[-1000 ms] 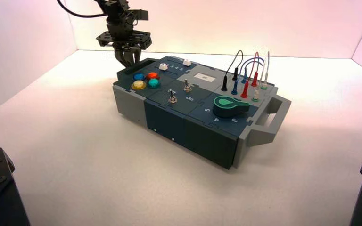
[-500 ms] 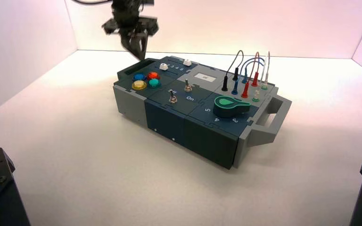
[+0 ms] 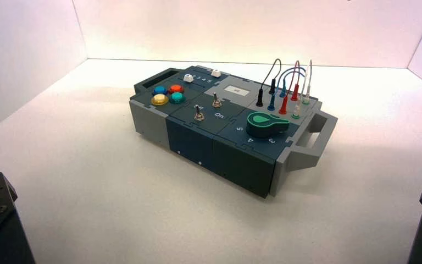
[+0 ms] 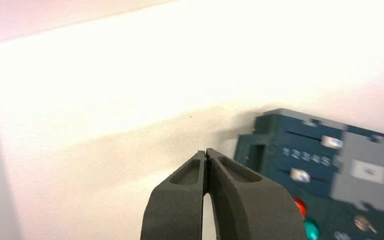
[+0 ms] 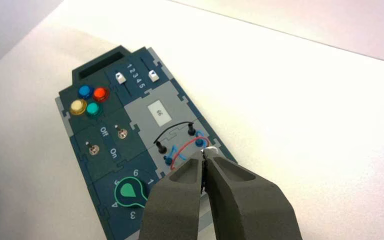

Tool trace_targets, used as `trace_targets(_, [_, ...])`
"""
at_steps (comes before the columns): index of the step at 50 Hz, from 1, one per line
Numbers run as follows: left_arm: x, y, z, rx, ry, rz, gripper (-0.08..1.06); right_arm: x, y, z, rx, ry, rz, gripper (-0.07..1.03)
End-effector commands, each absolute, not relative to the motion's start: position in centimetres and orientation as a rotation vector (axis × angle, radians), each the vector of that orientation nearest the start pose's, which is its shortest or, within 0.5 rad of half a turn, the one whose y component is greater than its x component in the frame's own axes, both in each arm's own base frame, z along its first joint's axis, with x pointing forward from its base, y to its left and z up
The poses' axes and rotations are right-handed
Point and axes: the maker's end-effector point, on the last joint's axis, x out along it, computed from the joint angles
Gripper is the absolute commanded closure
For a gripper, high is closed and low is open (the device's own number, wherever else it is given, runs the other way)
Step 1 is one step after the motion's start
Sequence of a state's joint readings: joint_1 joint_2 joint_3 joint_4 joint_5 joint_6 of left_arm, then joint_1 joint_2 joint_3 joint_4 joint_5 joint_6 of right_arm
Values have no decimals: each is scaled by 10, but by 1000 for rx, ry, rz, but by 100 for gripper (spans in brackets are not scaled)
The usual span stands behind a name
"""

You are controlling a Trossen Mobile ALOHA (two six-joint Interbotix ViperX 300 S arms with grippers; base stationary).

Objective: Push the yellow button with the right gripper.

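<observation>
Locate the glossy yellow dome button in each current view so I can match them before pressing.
High view: the glossy yellow dome button is left of centre, nearest corner of the four-button cluster.
Left wrist view: not visible.
Right wrist view: upper left of the picture.
Shared landmark: the round teal-green button, at the lower right edge in the left wrist view.

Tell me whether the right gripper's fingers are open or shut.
Shut. In the right wrist view, the right gripper shows its two dark fingers meeting at the tips, with nothing between them.
</observation>
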State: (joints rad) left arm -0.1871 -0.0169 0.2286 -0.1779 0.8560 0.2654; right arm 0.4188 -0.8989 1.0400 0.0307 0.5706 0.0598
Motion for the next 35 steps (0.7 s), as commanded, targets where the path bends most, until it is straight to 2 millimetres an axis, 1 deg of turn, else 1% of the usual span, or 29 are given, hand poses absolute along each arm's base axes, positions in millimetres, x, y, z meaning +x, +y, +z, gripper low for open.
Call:
trace_targets(1, [398,-97,245,161,966,-363,101,223,104,213,-70,715,394,99])
trace_targets(3, [394,-97,246,160,963,-363,101,224,105,211,-77,726,396,99])
trace_targets(5, [382,-94,246,159,962,-362,101,226,108,209,-83,738,403,99])
trace_targets(6, [382,-94,246,159,962,-362,101,226,108,209,-83,738,403,99])
trace_targets(9, [365,-91,243,159,970,-362,101,229,116,205,-102,765,425,99])
trace_targets(17, [336,-86,241,146,962,-358,101,232,148,192,-158,835,509,99])
trace_targets(22, [322,-83,239,137,951,-351,101,236,166,185,-187,875,546,99])
trace_targets(27, [308,-81,241,134,935,-349,101,241,183,179,-212,904,574,99])
trace_targets(35, [293,-78,241,132,921,-348,101,250,211,173,-245,937,619,99])
